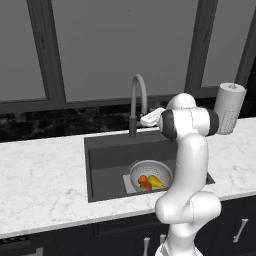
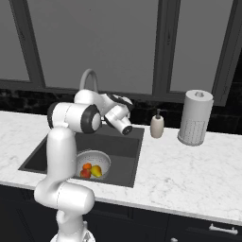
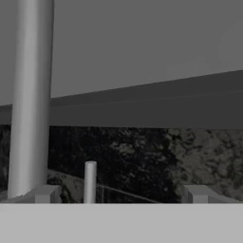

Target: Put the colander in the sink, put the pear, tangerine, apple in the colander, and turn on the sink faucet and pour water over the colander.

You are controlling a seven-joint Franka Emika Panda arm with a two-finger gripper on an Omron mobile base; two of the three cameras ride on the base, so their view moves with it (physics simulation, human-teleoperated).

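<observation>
The colander point(image 1: 150, 173) point(image 2: 93, 164) sits on the bottom of the sink point(image 1: 107, 160) point(image 2: 124, 156). In it lie the tangerine point(image 1: 142, 178) point(image 2: 87, 166), the pear point(image 1: 155, 181) point(image 2: 96, 170) and the apple point(image 1: 146, 186) point(image 2: 85, 174). The sink faucet point(image 1: 137, 97) point(image 2: 89, 78) point(image 3: 28, 95) arches up behind the basin. My gripper point(image 1: 149, 119) point(image 3: 121, 194) hovers at the faucet's right side, pointing at the back wall, open and holding nothing. In the hand view a thin upright rod point(image 3: 90, 182) stands between the fingertips point(image 3: 45, 193), right of the faucet's stem.
A paper towel roll point(image 1: 229, 107) point(image 2: 194, 118) stands on the marble counter point(image 1: 40, 175) point(image 2: 189, 170) right of the sink, with a soap dispenser point(image 2: 157, 125) beside it. Dark windows and a black backsplash point(image 3: 156, 156) rise behind.
</observation>
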